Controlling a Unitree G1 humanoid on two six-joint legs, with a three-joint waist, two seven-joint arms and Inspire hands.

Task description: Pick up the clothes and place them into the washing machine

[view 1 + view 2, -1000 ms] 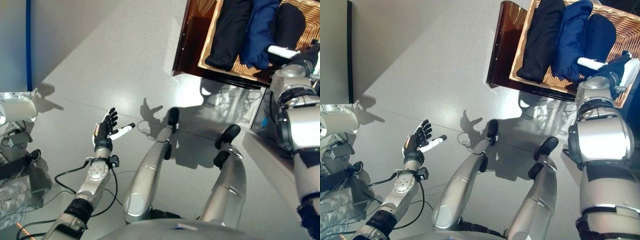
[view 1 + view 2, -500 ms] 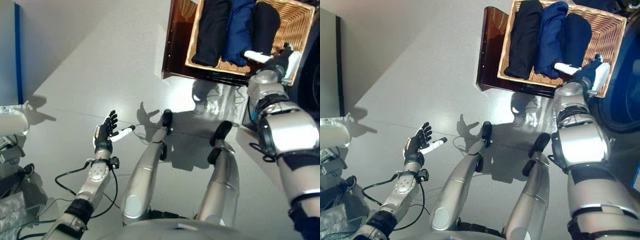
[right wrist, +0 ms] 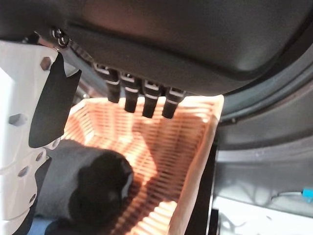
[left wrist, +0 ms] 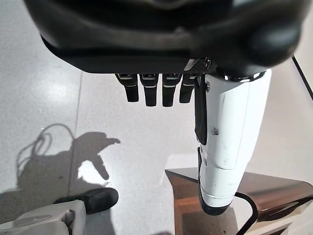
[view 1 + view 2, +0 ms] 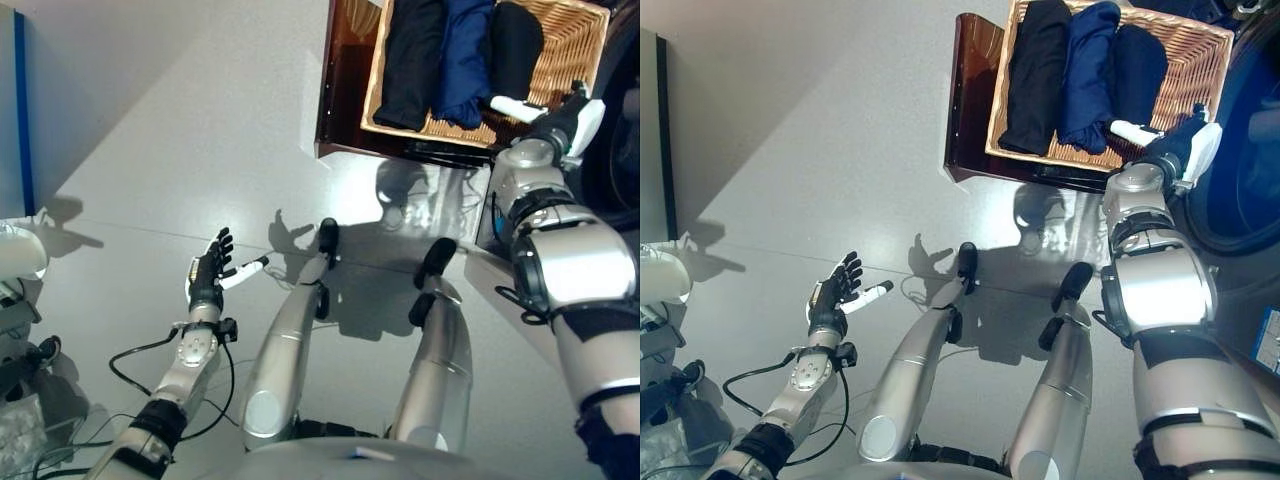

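A wicker basket point(image 5: 1200, 60) is sitting on a dark brown table point(image 5: 965, 110), with three rolled clothes lying side by side in it: a black roll point(image 5: 1032, 70) nearest the robot's left, a blue roll point(image 5: 1087, 75) in the middle, and a dark roll point(image 5: 1138, 65) on the right. The right hand point(image 5: 1175, 145) is reaching over the near right corner of the basket, just beside the dark roll, its white-covered thumb pointing toward the clothes. In the right wrist view its fingers point(image 3: 146, 100) are hanging straight and relaxed above the basket weave, holding nothing, with the dark roll point(image 3: 88, 186) lying below the thumb; I cannot tell whether anything is touching. A large dark round shape, perhaps the washing machine point(image 5: 1250, 150), is showing at the far right beside the basket. The left hand point(image 5: 835, 300) is hovering high over the grey floor point(image 5: 820, 150), well apart from the basket, fingers spread and loose, thumb out, empty. All the clothes are lying in the basket.
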